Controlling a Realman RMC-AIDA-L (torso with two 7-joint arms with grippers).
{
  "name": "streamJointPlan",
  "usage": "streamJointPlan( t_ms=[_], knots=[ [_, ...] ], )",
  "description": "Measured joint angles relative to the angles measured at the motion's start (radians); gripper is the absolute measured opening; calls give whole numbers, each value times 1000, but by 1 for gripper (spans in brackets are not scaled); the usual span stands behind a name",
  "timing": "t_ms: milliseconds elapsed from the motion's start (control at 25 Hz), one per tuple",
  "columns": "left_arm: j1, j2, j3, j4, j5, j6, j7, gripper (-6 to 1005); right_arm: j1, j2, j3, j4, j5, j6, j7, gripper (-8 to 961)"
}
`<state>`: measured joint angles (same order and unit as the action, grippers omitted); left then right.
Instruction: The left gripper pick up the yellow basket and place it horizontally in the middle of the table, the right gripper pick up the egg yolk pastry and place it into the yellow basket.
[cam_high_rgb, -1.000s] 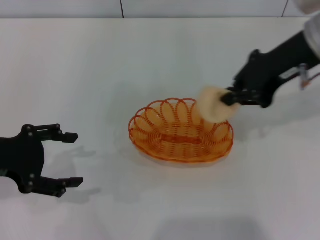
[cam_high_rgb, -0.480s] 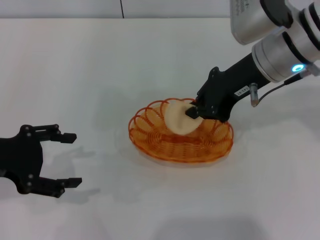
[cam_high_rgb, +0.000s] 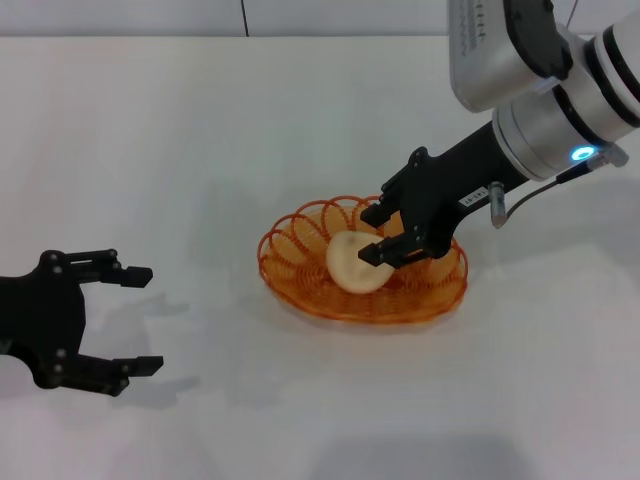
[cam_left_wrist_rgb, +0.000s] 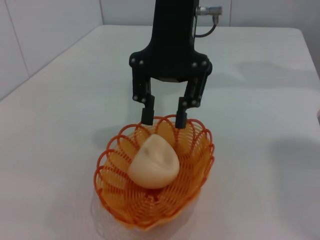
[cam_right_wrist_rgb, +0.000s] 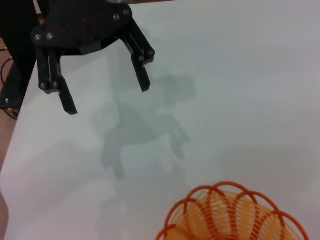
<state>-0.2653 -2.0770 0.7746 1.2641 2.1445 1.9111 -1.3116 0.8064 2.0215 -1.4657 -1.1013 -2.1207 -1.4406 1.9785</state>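
While the egg yolk pastry lay inside the yellow basket, the right gripper stood over the basket's far rim with its two black fingers spread apart and holding nothing. The pastry sat just beyond those fingertips, tilted on its side against the wire bottom; in the left wrist view the pastry showed a faint dimple facing up, and the fingers hung just above the scalloped rim of the basket, the pastry lying below and in front of them (whether a fingertip touched the pastry could not be told from either view). The basket rested flat near the middle of the table.

The left gripper was parked well apart from the basket, low over the table, its fingers wide open and empty. The right wrist view showed the same left gripper with its fingers spread above the tabletop, and the basket's rim nearer the camera.
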Motion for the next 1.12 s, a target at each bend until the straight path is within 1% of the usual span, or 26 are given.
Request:
streamJointPlan(
  t_ms=[80,200,280,360,440,560,680,920,1040,1120],
  knots=[
    [1,0,0,0,-2,-1,1,886,-6,-2,4,-5,4,-4,-5,349],
    [3,0,-5,0,-4,-4,2,886,-25,-8,16,-19,5,-19,-15,491],
    [2,0,-8,-2,-5,-4,1,886,-46,-12,57,-28,3,-46,-29,585],
    [-1,0,-10,-6,-7,-5,0,886,-79,-12,163,-33,3,-110,-77,626],
    [-3,0,-10,-8,-8,-6,0,886,-107,-12,235,-35,4,-158,-120,668],
    [-6,0,-11,-10,-9,-8,0,886,-149,-18,318,-31,4,-217,-178,730],
    [-11,1,-11,-12,-9,-9,0,886,-188,-21,398,-24,4,-277,-237,792],
    [-24,4,-11,-44,-20,-13,5,886,-237,-15,466,-15,6,-339,-316,877],
    [-44,11,-12,-89,-20,-28,7,886,-262,-12,478,3,22,-337,-356,877],
    [-54,16,-15,-113,-20,-34,7,886,-271,-14,478,28,44,-335,-384,877]
  ],
)
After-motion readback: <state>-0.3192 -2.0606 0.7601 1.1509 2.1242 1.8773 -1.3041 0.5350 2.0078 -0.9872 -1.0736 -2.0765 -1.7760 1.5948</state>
